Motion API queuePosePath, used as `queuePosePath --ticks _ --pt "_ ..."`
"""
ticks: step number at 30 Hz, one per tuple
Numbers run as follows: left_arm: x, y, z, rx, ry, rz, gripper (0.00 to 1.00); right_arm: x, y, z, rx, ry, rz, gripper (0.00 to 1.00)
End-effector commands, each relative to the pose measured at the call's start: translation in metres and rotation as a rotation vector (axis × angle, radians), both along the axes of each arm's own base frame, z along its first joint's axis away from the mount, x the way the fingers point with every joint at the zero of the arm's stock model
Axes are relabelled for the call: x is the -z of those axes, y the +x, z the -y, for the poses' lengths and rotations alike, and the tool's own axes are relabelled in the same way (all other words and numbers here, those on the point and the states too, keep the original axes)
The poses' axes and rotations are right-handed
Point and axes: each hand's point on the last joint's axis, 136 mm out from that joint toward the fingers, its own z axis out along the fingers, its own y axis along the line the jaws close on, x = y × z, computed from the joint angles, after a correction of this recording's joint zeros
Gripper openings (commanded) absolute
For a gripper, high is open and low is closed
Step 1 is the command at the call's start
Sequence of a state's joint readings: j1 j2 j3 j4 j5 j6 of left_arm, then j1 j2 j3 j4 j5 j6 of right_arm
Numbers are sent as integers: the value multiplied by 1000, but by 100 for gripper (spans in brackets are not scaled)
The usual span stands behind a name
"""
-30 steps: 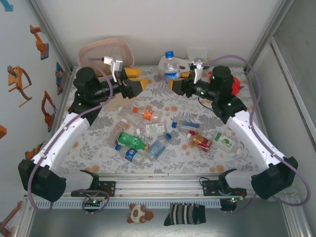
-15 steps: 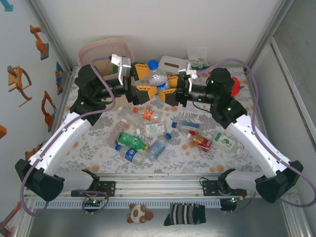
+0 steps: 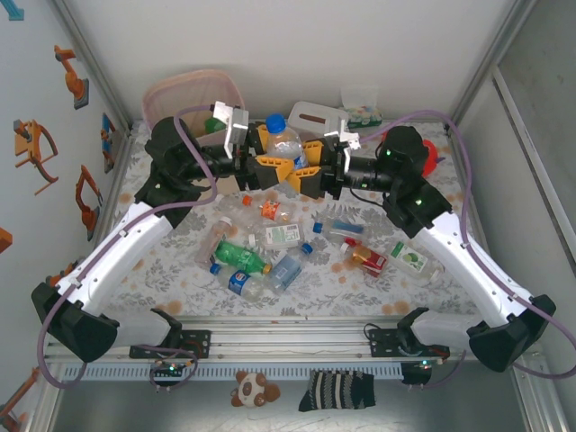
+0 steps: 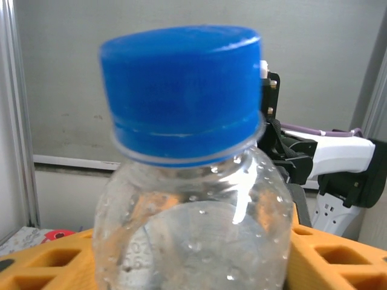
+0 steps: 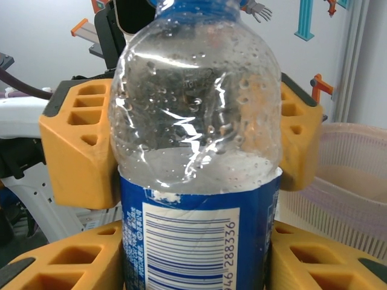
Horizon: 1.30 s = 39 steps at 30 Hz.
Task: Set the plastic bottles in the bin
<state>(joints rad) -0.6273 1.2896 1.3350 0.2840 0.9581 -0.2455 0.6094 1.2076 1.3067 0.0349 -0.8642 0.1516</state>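
**Handover beside the bin, as I see it from the remote station.** The bin [image 3: 193, 94], beige with a pink liner folded over its rim, stands at the far-left corner of the table [image 3: 162, 270] and is my reference for every position.

(a) The blue-capped bottle [image 3: 281, 142] is clear, with a blue label and droplets inside its shoulder. It stands upright just to the right of the bin, outside it, between the two grippers.

(b) The right gripper [image 3: 303, 168] reaches toward the bin from the right. Its yellow jaws are clenched on the labelled lower body of the blue-capped bottle.

(c) The left gripper [image 3: 265, 157] lies between the bin and that bottle. In the right wrist view its fingers [image 5: 78, 145] press against both sides of the bottle's clear shoulder, so it too is grasping it.

(d) The loose bottles [image 3: 270, 245] lie on their sides, well apart from the bin toward the near right. Among them are a green one [image 3: 238, 255] and a red-labelled one [image 3: 364, 259].

(e) A white tissue box [image 3: 315, 114] sits further right of the bin, behind the held bottle.
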Motion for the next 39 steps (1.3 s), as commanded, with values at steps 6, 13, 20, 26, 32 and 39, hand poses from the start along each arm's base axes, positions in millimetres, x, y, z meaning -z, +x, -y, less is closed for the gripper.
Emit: queuePosePath --ticks 6,13,20,26,32,39 --pt "-18 -12 -5 13 -41 90 47 -22 -8 2 -2 37 80 35" --pt "-14 -5 -7 -44 -29 92 44 -19 -4 6 45 29 72 53" --pt "-8 16 -16 -221 18 106 46 -4 4 19 171 -12 71 64" --pt "-3 36 -25 -364 66 116 43 1 6 33 260 -41 86 65" --pt "1 77 -43 -578 121 90 31 5 8 38 294 -64 85 65" --pt "-5 122 -77 -766 152 44 6 4 9 38 300 -64 83 65"
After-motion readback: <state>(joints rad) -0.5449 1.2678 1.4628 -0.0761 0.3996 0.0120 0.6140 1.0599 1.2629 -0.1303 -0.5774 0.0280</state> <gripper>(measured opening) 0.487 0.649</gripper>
